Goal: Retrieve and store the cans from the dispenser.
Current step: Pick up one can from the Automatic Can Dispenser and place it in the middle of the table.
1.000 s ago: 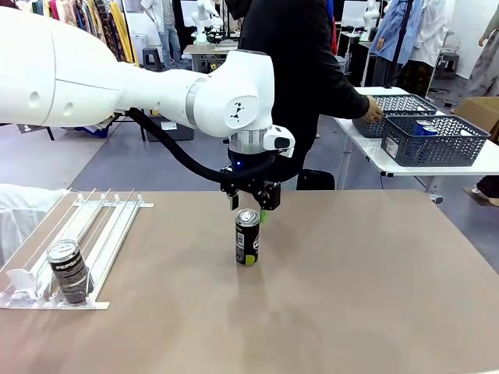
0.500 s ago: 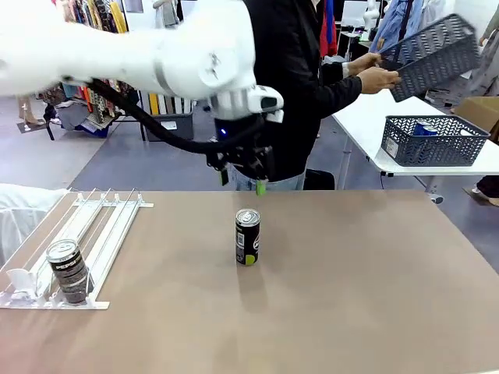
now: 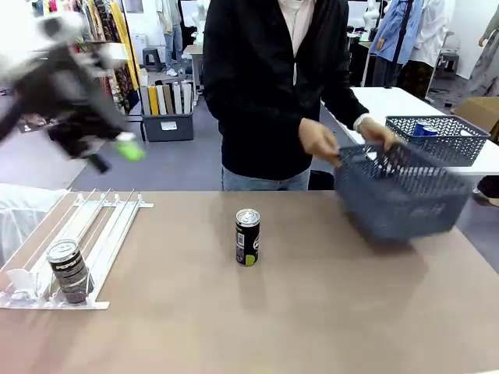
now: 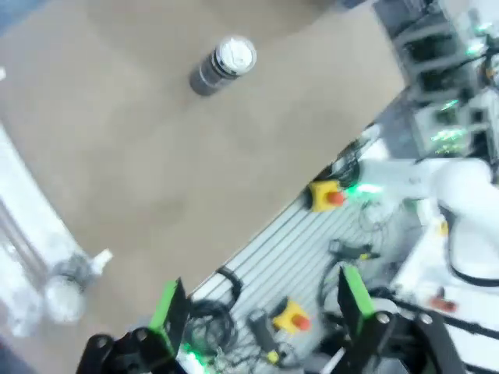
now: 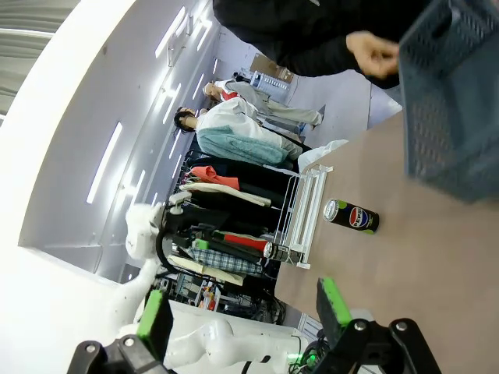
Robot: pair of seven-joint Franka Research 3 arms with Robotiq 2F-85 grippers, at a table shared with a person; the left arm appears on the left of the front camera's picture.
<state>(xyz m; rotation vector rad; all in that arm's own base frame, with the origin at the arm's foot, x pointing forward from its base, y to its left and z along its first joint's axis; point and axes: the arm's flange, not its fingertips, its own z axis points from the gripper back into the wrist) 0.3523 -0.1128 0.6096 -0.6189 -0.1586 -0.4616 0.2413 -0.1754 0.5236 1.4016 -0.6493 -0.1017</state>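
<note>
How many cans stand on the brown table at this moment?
2. One dark can stands free at the middle of the table; the other can stands in the dispenser, at its near end, on the left. The basket may hide more.

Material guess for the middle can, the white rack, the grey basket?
Can: likely thin metal, going by the bright silver top; glossy dark printed wall. Dispenser: looks like white plastic, with thin, slightly glossy moulded rails. Basket: probably rigid plastic, with matte dark grey lattice walls.
</note>
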